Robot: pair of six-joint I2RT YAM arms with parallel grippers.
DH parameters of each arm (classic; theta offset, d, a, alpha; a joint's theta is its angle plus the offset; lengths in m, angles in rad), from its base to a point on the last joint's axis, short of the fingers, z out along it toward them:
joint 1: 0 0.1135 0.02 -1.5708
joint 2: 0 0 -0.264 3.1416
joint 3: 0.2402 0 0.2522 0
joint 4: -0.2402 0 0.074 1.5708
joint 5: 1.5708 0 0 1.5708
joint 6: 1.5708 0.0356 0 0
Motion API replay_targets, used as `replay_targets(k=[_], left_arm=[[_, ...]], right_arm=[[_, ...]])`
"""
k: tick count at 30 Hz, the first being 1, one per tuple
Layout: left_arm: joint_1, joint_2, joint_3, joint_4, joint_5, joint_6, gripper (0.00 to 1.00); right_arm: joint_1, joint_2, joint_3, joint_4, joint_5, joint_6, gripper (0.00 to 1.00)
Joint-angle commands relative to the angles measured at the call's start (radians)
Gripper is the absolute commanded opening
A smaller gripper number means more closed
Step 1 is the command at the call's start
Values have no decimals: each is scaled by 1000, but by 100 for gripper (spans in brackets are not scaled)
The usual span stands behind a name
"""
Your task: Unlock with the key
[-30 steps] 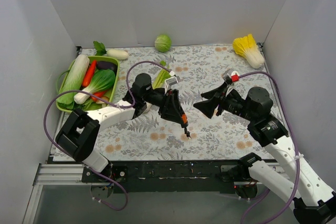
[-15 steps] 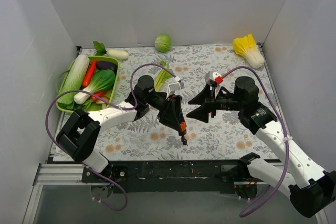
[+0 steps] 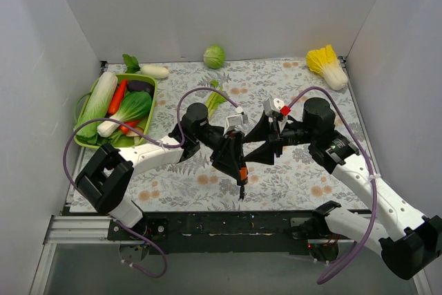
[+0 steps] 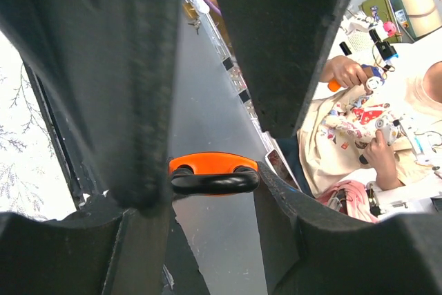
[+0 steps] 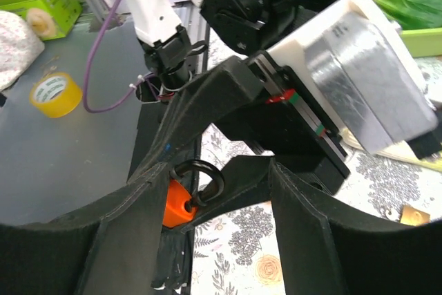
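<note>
Now the wide-open right gripper (image 3: pixel 252 146) has closed in on the left gripper (image 3: pixel 237 164) clamping the padlock (image 4: pixel 207 164); open mat (image 3: pixel 304 177) beneath.

centre: left gripper (image 3: pixel 237 164) clamps orange padlock (image 3: pixel 242 170) | right gripper (image 3: pixel 250 148) spread, just right of it | green tray (image 3: pixel 152 100) of vegetables (image 3: pixel 130 107) far left
</note>
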Motion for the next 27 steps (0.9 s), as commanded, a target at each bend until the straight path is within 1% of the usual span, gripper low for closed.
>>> replay_targets(k=[1,11,12,15,27], left_arm=[[-7,-15,42,16,71,-3,0],[-7,-21,42,19,73,-3,0],[-7,-20,42,21,76,-4,0],[-7,-24,42,22,77,-3,0],[-9,-40,44,21,91,-4,0]], right_arm=[[26,4,51,37,-68,-24,66],[57,16,-1,42,-76,1,63],[57,16,-7,78,-81,25,63],[58,22,-20,83,-82,27,62],[58,68,-18,52,-121,12,61]])
